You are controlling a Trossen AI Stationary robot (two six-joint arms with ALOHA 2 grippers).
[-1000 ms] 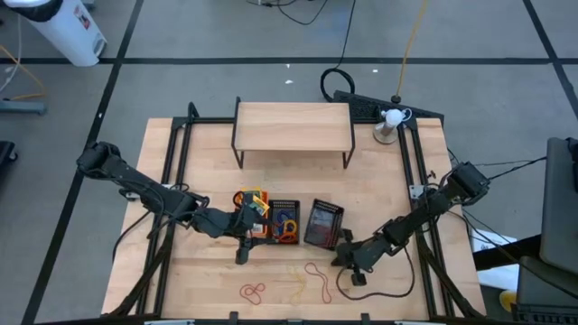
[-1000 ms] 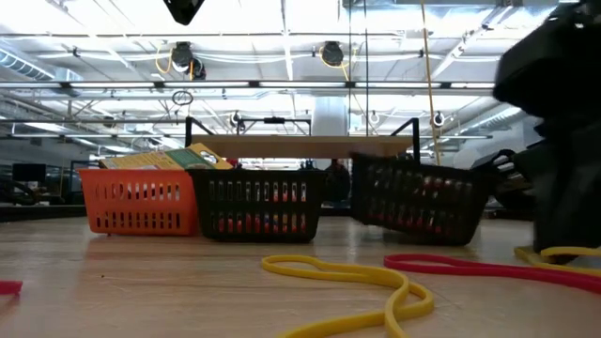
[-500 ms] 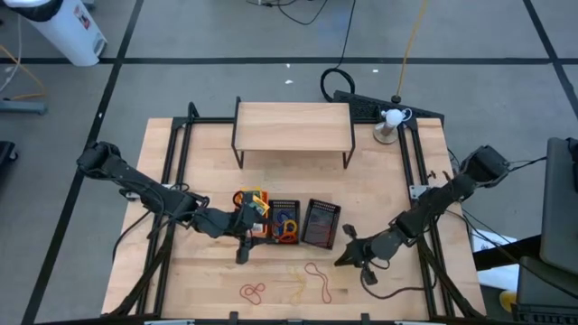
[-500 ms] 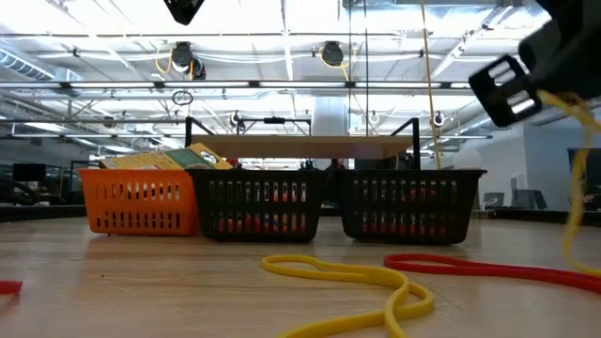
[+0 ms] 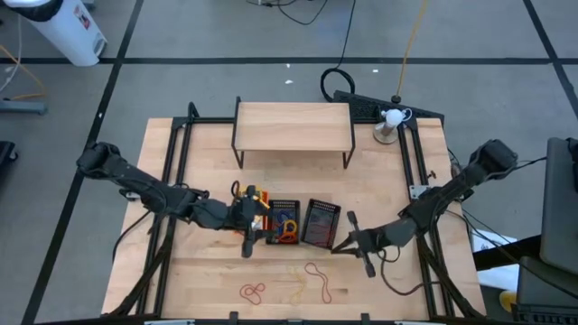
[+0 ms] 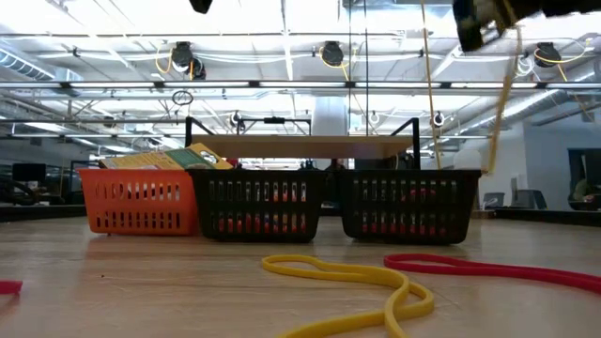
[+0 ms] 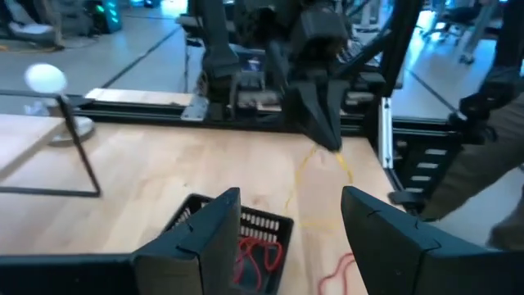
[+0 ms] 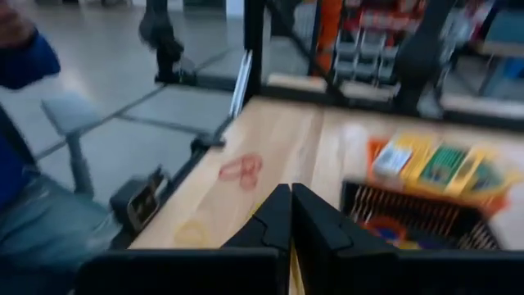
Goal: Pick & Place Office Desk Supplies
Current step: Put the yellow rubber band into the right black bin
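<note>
1. Rubber band, thin and yellow (image 6: 502,89), hangs from my right tool (image 5: 336,247), whose fingers are pressed together on it, raised off the counter (image 5: 379,181) just beside the nearest black bin (image 5: 321,223).
2. Next along from that bin sit the middle black bin (image 5: 283,222), with red loops inside, and the orange bin (image 5: 254,206) holding yellow-and-green packs (image 8: 443,166); all three stand in a row.
3. My left tool (image 5: 252,240) hovers spread and empty beside the orange bin.
4. Yellow (image 6: 362,282) and red (image 6: 488,267) bands lie loose on the counter below the tools.
5. Behind the bins stands the wooden shelf (image 5: 293,126).
</note>
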